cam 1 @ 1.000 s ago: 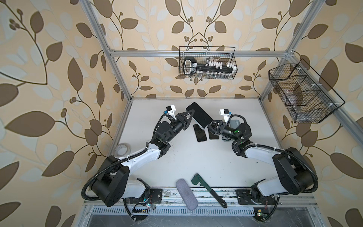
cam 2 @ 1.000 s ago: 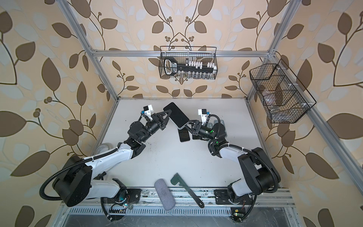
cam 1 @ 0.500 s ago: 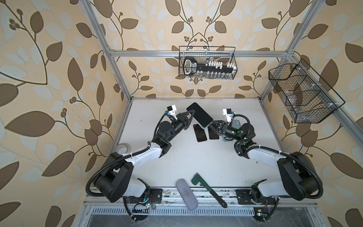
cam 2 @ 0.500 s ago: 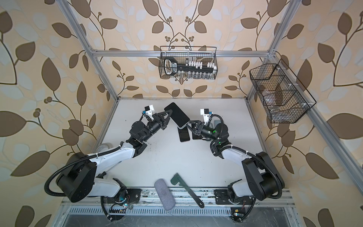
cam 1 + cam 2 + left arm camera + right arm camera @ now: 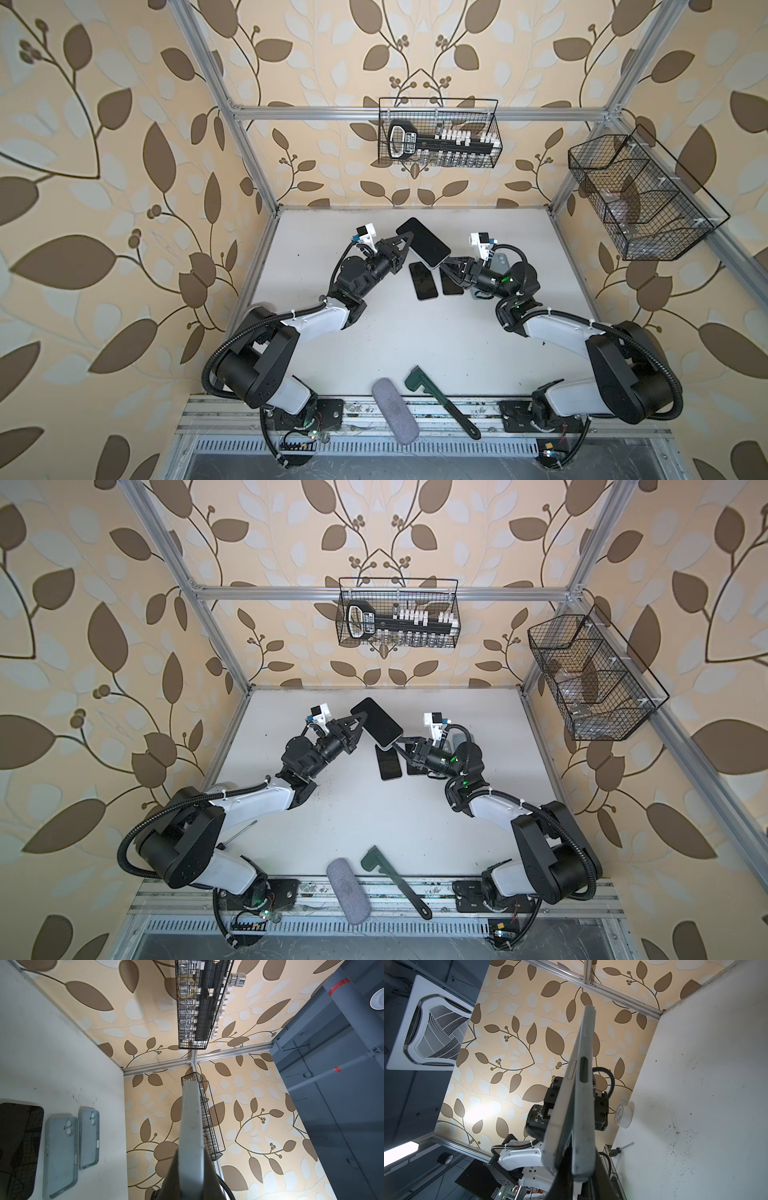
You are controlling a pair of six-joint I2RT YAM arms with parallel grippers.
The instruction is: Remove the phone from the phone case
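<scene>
Left gripper (image 5: 405, 246): jaws pressed onto the long edge of the phone (image 5: 423, 243), pinching it with its case on. In the left wrist view the pale edge runs straight out from between my fingers (image 5: 173, 1168).

The phone is held clear of the table (image 5: 415, 332), tilted, screen up, over the far middle.

Right gripper (image 5: 446, 266): jaws drawn in at the phone's near end. In the right wrist view two slabs part toward me. The slotted one, which I read as the case (image 5: 583, 1115), sits between my fingers (image 5: 601, 1169). The slab with the raised button lies outside the pinch. Their far ends lie together.

Below the held phone, two loose phones (image 5: 423, 280) lie flat on the table, side by side, screens up.

Two spare cases (image 5: 61, 1153), pale blue, lie flat side by side just beside a loose phone (left wrist view). In both top views my right arm hides most of them.

At the table's near edge, between my two bases, a green tool (image 5: 440, 399) lies just beside a grey pouch (image 5: 395, 409).

Back basket (image 5: 438, 139) hangs on the rear wall and holds a black rack. Side basket (image 5: 640, 199) hangs on the right wall.

By my left base are a screwdriver (image 5: 620, 1149) and a tape roll (image 5: 624, 1114)
</scene>
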